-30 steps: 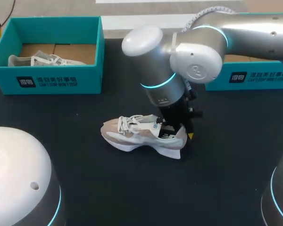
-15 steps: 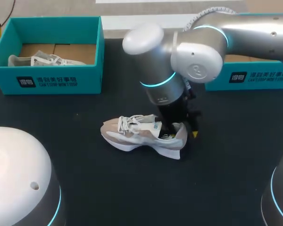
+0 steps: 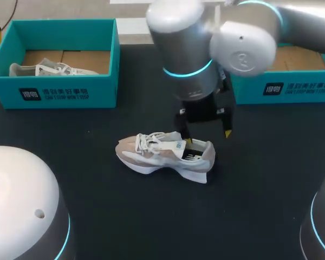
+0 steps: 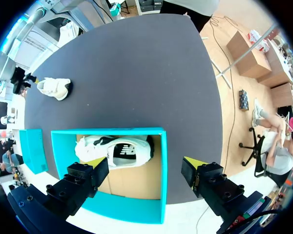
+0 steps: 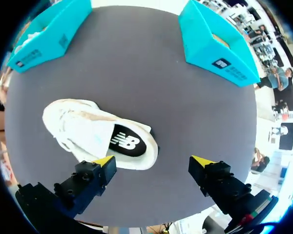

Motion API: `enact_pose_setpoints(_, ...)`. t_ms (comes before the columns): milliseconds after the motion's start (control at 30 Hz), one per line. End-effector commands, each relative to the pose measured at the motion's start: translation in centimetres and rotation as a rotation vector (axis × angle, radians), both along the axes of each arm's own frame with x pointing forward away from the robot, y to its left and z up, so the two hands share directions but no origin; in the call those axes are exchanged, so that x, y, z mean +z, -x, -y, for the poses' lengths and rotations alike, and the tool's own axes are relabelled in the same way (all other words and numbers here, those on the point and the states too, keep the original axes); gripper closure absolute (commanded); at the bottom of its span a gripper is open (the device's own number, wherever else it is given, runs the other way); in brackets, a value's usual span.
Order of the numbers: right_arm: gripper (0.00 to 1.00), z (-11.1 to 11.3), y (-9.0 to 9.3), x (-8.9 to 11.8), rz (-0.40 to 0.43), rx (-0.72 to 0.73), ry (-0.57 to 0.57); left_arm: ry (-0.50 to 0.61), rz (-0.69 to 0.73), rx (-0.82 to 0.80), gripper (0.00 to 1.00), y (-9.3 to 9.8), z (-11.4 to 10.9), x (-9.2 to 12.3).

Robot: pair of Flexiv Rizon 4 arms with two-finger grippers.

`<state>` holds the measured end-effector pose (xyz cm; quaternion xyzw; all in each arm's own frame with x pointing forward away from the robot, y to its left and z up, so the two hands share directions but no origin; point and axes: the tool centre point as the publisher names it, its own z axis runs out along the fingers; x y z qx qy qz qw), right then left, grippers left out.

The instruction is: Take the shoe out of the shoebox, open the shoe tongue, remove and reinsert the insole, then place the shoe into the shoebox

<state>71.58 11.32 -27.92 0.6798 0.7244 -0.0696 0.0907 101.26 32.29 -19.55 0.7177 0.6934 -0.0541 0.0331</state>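
A beige and white shoe (image 3: 162,155) lies on its sole on the black table, toe to the left; the right wrist view shows it too (image 5: 80,129). Its dark insole (image 5: 128,143) lies inside the heel opening. My right gripper (image 3: 205,128) hangs open just above the heel, touching nothing; the shoe lies ahead of its left finger, not between the two (image 5: 154,162). A teal shoebox (image 3: 284,89) stands at the back right, behind the right arm. My left gripper (image 4: 145,165) is open above another teal box (image 4: 158,170) that holds a second shoe (image 4: 112,151).
The left teal box (image 3: 59,92) with the second shoe (image 3: 49,69) stands at the back left. Two rounded white arm bases (image 3: 19,206) fill the near corners. Bare black table lies in front of and beside the shoe.
My right gripper opened and rose out of the shoe's heel opening, leaving the insole inside. The shoe kept its place. The left arm has not moved.
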Motion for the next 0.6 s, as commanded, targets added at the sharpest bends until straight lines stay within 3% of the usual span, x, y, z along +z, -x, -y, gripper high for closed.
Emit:
enact_pose_setpoints(33, 0.0, 2.7, 0.6, 2.3, 0.05, 0.245, -0.201, -0.001, -0.001, -0.001, 0.0, 0.0, 0.0, 0.1)
enact_pose_setpoints(100, 0.0, 2.8, 0.6, 3.0, 0.038, 0.418, -0.265, -0.001, -0.001, -0.001, 0.0, 0.0, 0.0, 0.1)
enact_pose_setpoints(267, 0.0, 3.6, 1.6, 5.2, -0.023, 0.886, -0.239, -0.001, -0.001, -0.001, 0.0, 0.0, 0.0, 0.1)
enact_pose_setpoints(300, 0.0, 4.2, 1.8, 5.4, -0.064, 0.901, -0.196, -0.001, -0.001, -0.001, 0.0, 0.0, 0.0, 0.1)
enact_pose_setpoints(600, 0.0, 4.2, 1.8, 5.4, -0.064, 0.901, -0.196, -0.001, -0.001, -0.001, 0.0, 0.0, 0.0, 0.1)
